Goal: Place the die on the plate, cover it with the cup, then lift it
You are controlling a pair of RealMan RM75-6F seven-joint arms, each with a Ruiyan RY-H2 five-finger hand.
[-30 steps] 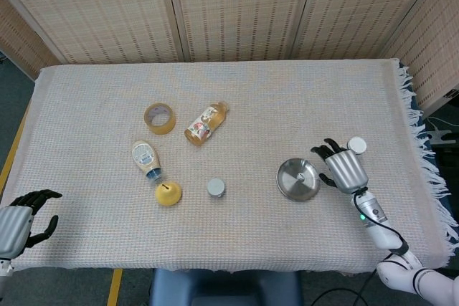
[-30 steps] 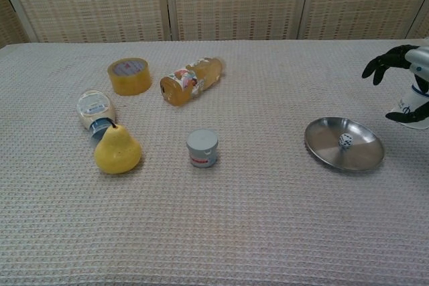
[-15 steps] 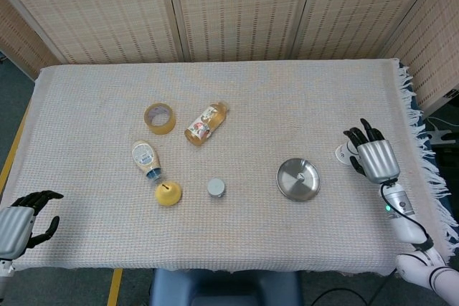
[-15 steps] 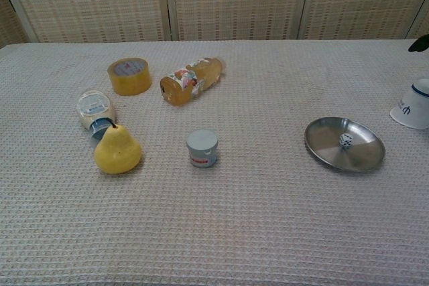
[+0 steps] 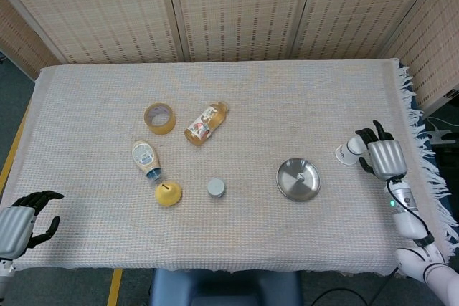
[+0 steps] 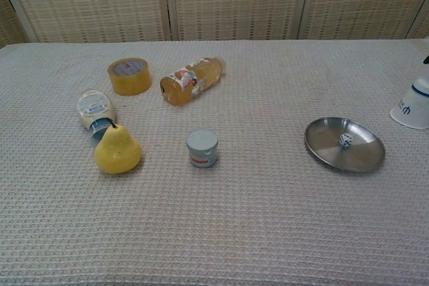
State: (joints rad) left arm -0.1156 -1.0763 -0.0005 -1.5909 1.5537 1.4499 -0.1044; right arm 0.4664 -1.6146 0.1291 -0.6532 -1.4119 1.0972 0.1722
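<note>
A small white die lies in the steel plate, near its middle. In the head view the plate sits right of centre, and I cannot make out the die there. The white cup stands upside down to the right of the plate, apart from it; in the chest view the cup is at the right edge. My right hand hovers just right of the cup with its fingers spread and nothing in them. My left hand hovers over the table's front left corner, holding nothing.
A tape roll, a lying juice bottle, a lying squeeze bottle, a yellow pear and a small can sit left of centre. The fringed cloth edge runs close to the right of the right hand.
My right hand has drawn back to the right, from the plate's right edge past the cup, and has left the chest view. The cup and die have not moved.
</note>
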